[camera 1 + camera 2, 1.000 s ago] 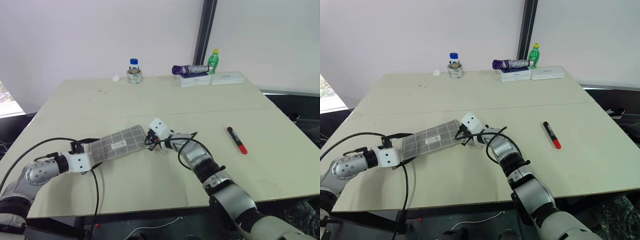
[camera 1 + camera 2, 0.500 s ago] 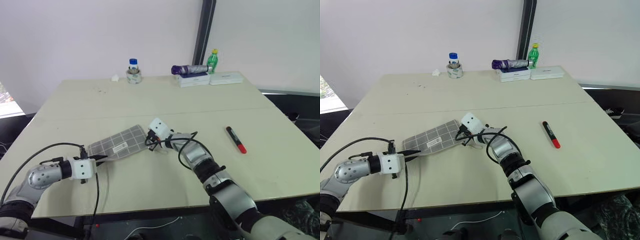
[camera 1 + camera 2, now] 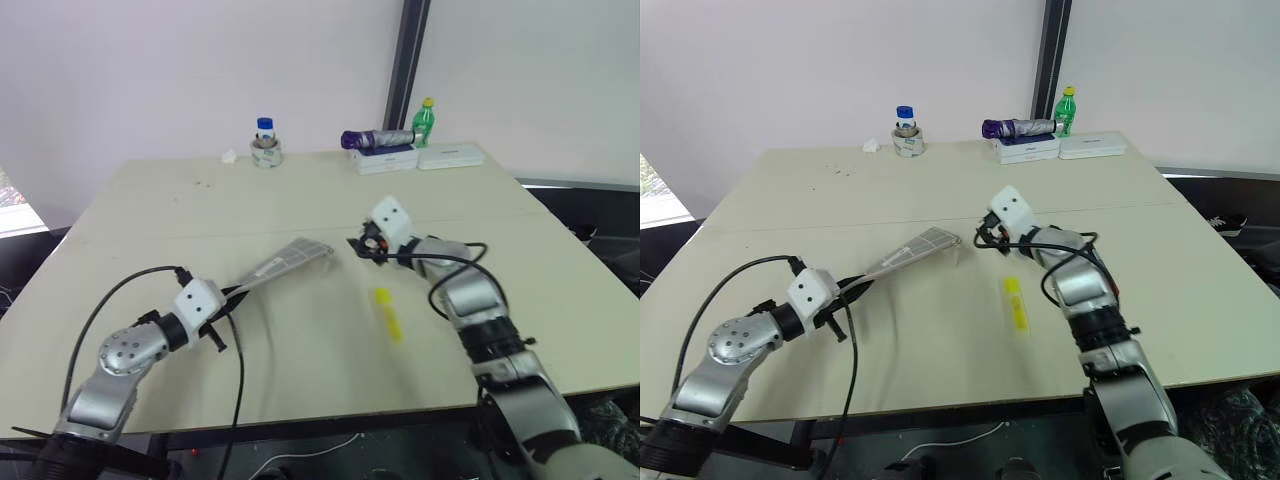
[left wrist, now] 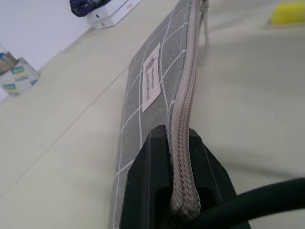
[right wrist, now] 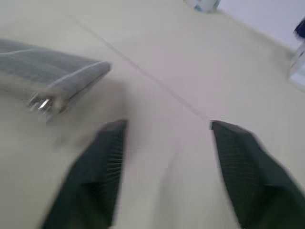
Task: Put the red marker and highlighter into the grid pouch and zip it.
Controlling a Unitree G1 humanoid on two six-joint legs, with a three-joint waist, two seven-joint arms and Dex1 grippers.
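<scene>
I see my left hand (image 4: 178, 191) closed on the zip edge of the flat grey fabric grid pouch with white lines (image 3: 285, 264), and in the left wrist view the two black fingers (image 4: 150, 176) pinch the zipper band at the near end. The pouch is lifted and tilted on its edge, with the far end held up in the air above the tabletop (image 3: 200, 215). Its small white label (image 4: 151, 76) faces to the side. My right hand (image 5: 164, 162) is open, the two fingers well apart with nothing between them, and it hangs above the tabletop just beside the far end of the pouch, where a small metal zip pull (image 5: 43, 102) shows. The short chunky bright yellow highlighter (image 3: 387, 312) lies flat on the tabletop, outside the pouch, well back from the front edge and between my two arms, closer to the right one. Around it the surface is bare on every side, so there is free room. Along the far edge stand a small jar with a blue cap (image 3: 266, 143), a green bottle (image 3: 427, 120), a dark purple folded umbrella (image 3: 378, 138) on flat white boxes (image 3: 430, 158), all well apart from my hands. The red marker I cannot find here.
</scene>
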